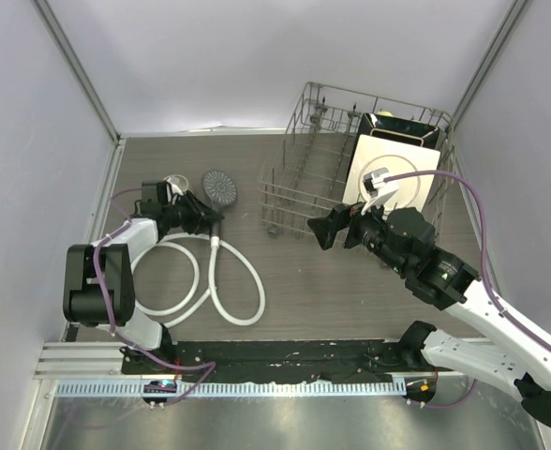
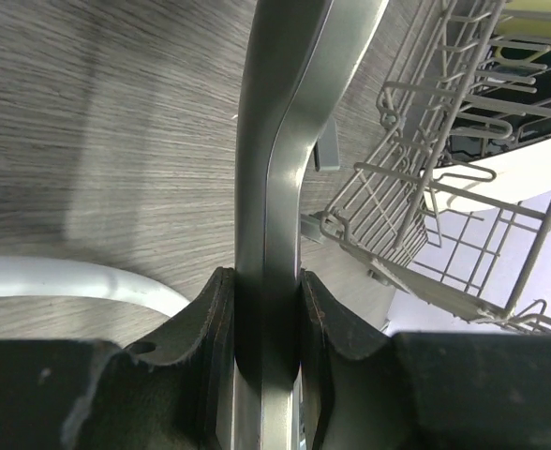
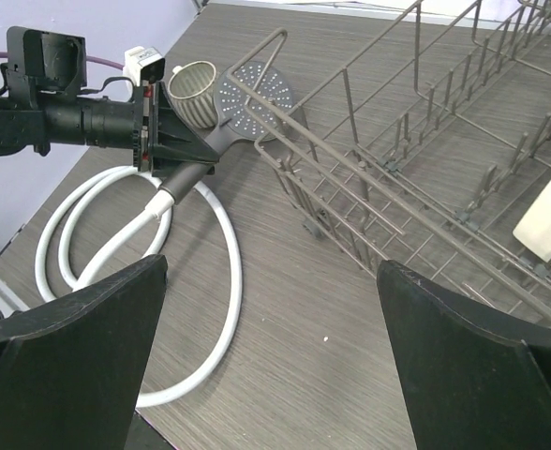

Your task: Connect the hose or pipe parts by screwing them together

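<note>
Top view, left arm: it reaches over the left side of the table (image 1: 332,291), and the left gripper (image 1: 201,217) is clamped on the handle of the shower head (image 1: 220,187)
Top view, right arm: it stretches toward the middle; the right gripper (image 1: 320,230) is spread wide, holds nothing, and sits just beside the dish rack (image 1: 290,192)
Top view, room: table and a corner of the dish rack lie between the two grippers; a cup (image 1: 174,184) sits close behind the left gripper, and a wall runs along the left edge
Top view, hose: the white hose (image 1: 229,286) lies in loops in front of the left arm, with one end running up toward the left gripper
Left wrist view, grip: both fingers (image 2: 205,328) pinch the grey handle (image 2: 271,187), which bends as it runs away from them; the dish rack is near on the right
Right wrist view, jaws: wide apart, with table and part of the white hose between them
Right wrist view, parts: the round perforated face points up, between the cup and the rack corner; the hose end meets the handle's end just below the left gripper, and I cannot tell whether it is threaded on
</note>
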Action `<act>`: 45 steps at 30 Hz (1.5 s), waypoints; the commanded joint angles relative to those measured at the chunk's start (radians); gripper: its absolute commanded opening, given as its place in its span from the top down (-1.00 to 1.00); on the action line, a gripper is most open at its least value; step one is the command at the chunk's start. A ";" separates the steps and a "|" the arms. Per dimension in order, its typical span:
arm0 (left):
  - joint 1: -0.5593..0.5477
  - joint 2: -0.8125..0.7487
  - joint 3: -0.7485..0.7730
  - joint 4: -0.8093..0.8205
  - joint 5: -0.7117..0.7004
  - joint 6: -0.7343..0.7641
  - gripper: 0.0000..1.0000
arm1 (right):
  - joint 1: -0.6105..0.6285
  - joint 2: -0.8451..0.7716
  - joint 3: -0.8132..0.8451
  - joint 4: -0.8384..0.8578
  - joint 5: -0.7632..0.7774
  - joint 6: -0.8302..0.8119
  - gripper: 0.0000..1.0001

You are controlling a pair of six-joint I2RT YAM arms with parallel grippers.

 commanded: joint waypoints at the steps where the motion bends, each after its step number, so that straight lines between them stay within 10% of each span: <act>1: -0.029 0.049 0.100 0.028 0.045 0.039 0.77 | -0.002 -0.016 0.049 -0.001 0.057 0.002 -0.99; 20: -0.047 0.104 0.229 -0.223 -0.062 0.134 0.02 | -0.002 -0.036 0.054 -0.058 0.105 -0.066 -0.99; 33: -0.049 -0.215 0.350 -0.498 -0.423 0.308 -0.99 | -0.004 0.037 0.089 -0.115 0.197 -0.063 -0.99; 45: -0.152 -0.632 0.254 -0.385 -0.219 0.306 -1.00 | -0.002 0.044 0.109 -0.066 0.177 -0.010 -0.99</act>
